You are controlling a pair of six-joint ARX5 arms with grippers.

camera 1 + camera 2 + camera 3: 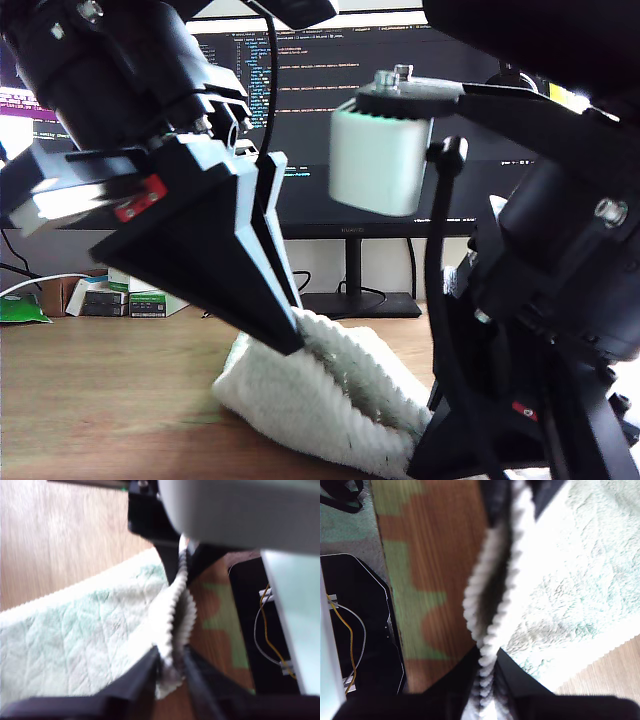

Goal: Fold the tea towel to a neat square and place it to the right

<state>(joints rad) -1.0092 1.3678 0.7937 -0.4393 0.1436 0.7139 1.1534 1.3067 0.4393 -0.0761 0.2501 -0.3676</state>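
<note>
Right up at my first claw [172, 667] the fingers are pinched tight on the whitish ribbed hem of the tea towel [85, 635], and my second claw [487, 680] is doing the same, clamped on a doubled run of that corded edge. So both claws are gripping cloth, none of it slack between the fingertips. Why hold it there? My read: the hem is the firmest line on a fluffy cloth, and two pinches on one edge let that edge be carried over as a straight fold line. Just beyond the claws the towel body spreads out pale mint and plush across the wooden table [60, 535], one scalloped border lying flat on the wood. From outside, the towel [320, 400] sits bunched low on the table between the two arms, the dark wedge-shaped claw [285, 330] dug into its upper edge; which arm that is I cannot tell from here. The fold looks early, no square yet, and it is not placed aside. Farther back stands a monitor [330, 110] full of text, and beside its foot a few small boxes [125, 298], contents unreadable; nothing else that holds anything.
</note>
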